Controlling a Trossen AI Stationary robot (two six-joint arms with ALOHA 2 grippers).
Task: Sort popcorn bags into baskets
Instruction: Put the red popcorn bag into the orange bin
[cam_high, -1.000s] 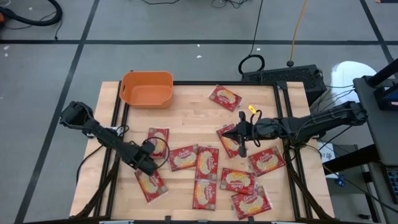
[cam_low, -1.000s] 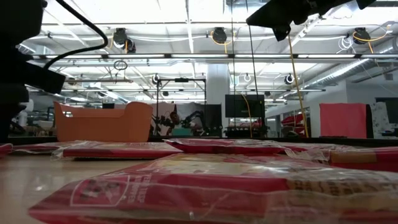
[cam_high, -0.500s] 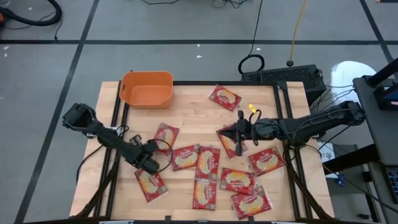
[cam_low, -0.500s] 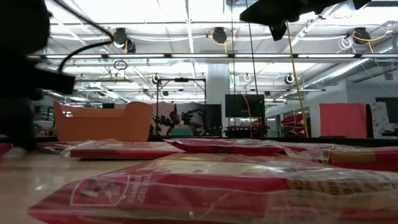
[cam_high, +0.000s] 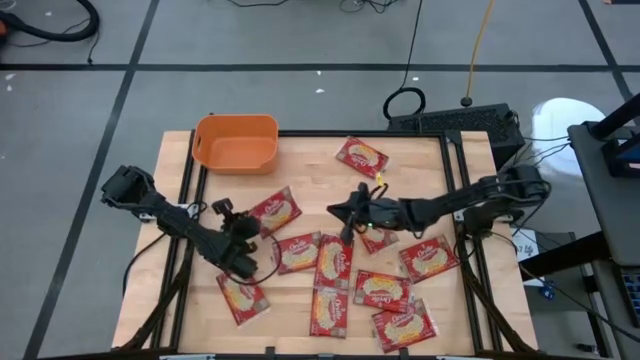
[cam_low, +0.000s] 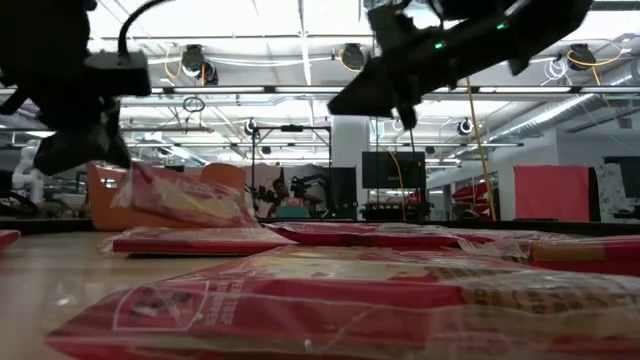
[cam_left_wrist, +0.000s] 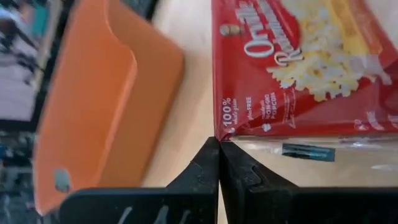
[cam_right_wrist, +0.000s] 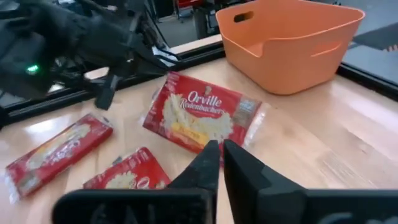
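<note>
**One packet in my left pincer, lifted off the table**

My left gripper (cam_high: 247, 228) is clenched on the clear edge of one popcorn bag (cam_high: 277, 211). In my left wrist view the two dark fingers (cam_left_wrist: 219, 168) meet tight at the corner of this bag (cam_left_wrist: 298, 62), and its red face with the popcorn picture is turned to my camera. In the low view the bag (cam_low: 185, 196) hangs tilted above the wooden table (cam_high: 310, 175), clear of the packets lying flat under it.

The orange basket (cam_high: 236, 142) stands at the far left corner of the table, near my held bag but not touching it. I see no packet in it.

My right gripper (cam_high: 345, 213) hovers over the middle of the table, above the packets there. Its fingers (cam_right_wrist: 239, 165) stand almost together with only a thin gap, and they hold nothing.

The other bags lie flat on the table: one alone (cam_high: 361, 157) near the far edge, and a group (cam_high: 333, 262) spread over the near half, some overlapping.
</note>
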